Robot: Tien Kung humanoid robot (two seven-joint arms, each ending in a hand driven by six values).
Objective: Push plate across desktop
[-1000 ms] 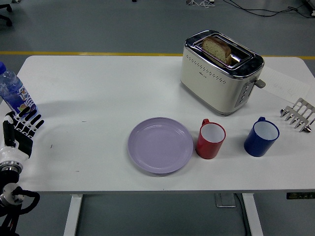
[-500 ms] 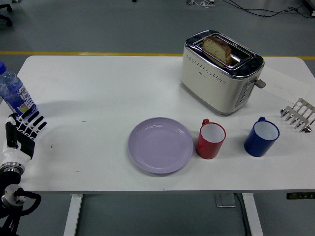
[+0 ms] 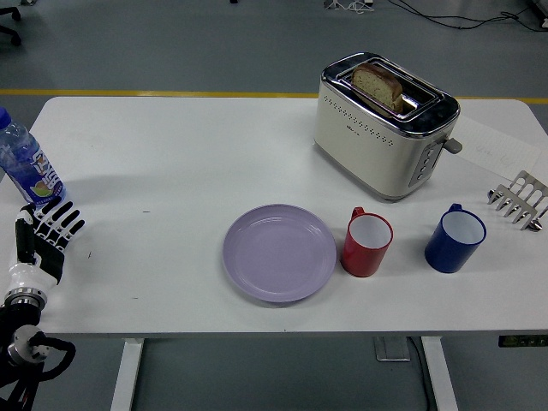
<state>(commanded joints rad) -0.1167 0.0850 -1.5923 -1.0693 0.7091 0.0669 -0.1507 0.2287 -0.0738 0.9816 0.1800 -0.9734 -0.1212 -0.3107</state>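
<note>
Head view, the only one given: lavender plate (image 3: 280, 252) lying flat near the middle of the white table (image 3: 171, 154), toward the near edge, just beside a red mug (image 3: 367, 244) on its right, perhaps touching it, hard to tell. Further right, a blue mug (image 3: 455, 239); behind the mugs, a cream toaster (image 3: 383, 124) with a slice of bread (image 3: 378, 85) standing in its slot; at the far right edge, a metal toast rack (image 3: 518, 199). At the left edge, left hand (image 3: 43, 235) low over the table, fingers (image 3: 60, 217) extended and slightly spread, holding nothing, close to a blue-labelled water bottle (image 3: 27, 164) and well apart from the plate. Right hand not in view. Push not yet begun. Plate probably rigid, light to moderate in weight, glazed and smooth, so likely to slide easily on the bare tabletop and breakable if sent off an edge. Best contact likely flat fingertips against the raised left rim, pressed low and through the centre line to avoid spinning; pushing rightward likely to carry the red mug along.
</note>
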